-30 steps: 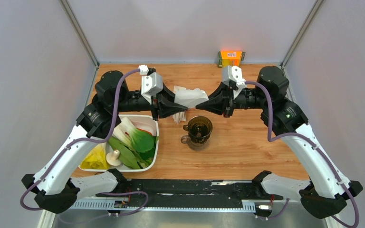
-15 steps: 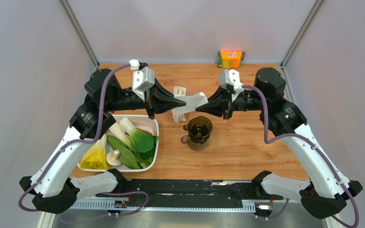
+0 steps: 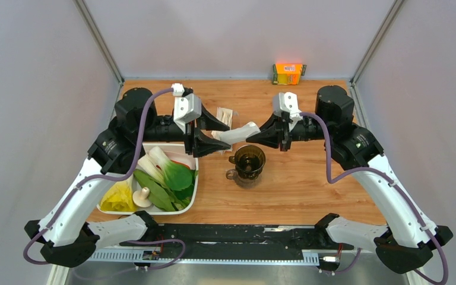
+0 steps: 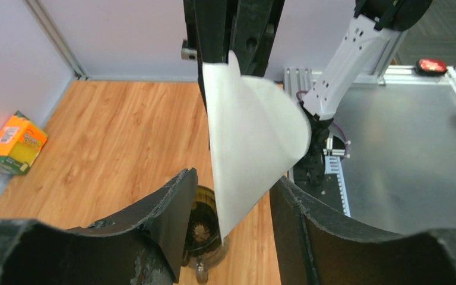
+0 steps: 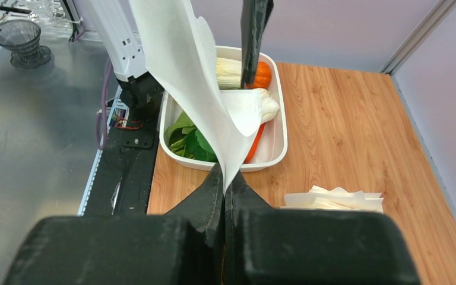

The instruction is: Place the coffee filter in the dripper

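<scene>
Pinching the coffee filter point(image 5: 196, 89) in the tightly closed right gripper point(image 5: 224, 185); straddling it with the left gripper point(image 4: 231, 181), jaws parted.

Both arms wear the same livery: smooth white shells on the long links, matte black at every joint. The left arm point(image 3: 77, 199) and the right arm point(image 3: 395, 193) look like mirror twins. Each grows out of a chunky, angular black base housing point(image 3: 65, 246) and carries a fat round black motor drum point(image 3: 135, 104) at its upper joint. A thick purple cable point(image 3: 147, 119) trails loosely along each arm and ends in a small white plug by the wrist. A white boxy camera mount point(image 3: 187, 110) sits on each wrist. The fingers point(image 4: 175, 208) are black plastic wedges, broad at the root and tapering, with rough, slightly ragged edges.
</scene>
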Robot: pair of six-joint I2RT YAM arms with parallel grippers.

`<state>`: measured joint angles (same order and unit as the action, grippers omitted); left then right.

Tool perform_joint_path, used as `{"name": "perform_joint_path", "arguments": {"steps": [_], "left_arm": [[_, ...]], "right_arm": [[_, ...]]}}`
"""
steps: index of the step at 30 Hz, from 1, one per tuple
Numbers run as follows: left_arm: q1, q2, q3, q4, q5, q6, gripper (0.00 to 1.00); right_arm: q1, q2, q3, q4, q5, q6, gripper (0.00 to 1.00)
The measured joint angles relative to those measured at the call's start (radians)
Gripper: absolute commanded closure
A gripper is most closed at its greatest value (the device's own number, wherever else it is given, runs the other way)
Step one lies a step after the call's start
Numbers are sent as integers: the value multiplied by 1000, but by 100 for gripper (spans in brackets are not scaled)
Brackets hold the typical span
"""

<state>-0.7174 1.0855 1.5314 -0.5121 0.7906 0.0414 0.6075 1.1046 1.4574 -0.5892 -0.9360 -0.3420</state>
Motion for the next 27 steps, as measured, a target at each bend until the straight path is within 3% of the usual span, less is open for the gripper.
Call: {"name": "perform_joint_path", "arguments": {"steps": [9, 17, 22, 27], "left_arm": [[0, -1, -50, -154, 29, 195, 34], [0, -14, -75, -227, 17, 267, 52], [0, -16, -87, -226, 42, 282, 54], [0, 26, -66, -236, 85, 300, 64]], "right_arm": [[0, 0, 33, -91, -41, -150, 100], [1, -2, 65, -177, -46, -280, 100], [13, -3, 65, -181, -56, -305, 100], [35, -7, 65, -190, -58, -327, 100]]}}
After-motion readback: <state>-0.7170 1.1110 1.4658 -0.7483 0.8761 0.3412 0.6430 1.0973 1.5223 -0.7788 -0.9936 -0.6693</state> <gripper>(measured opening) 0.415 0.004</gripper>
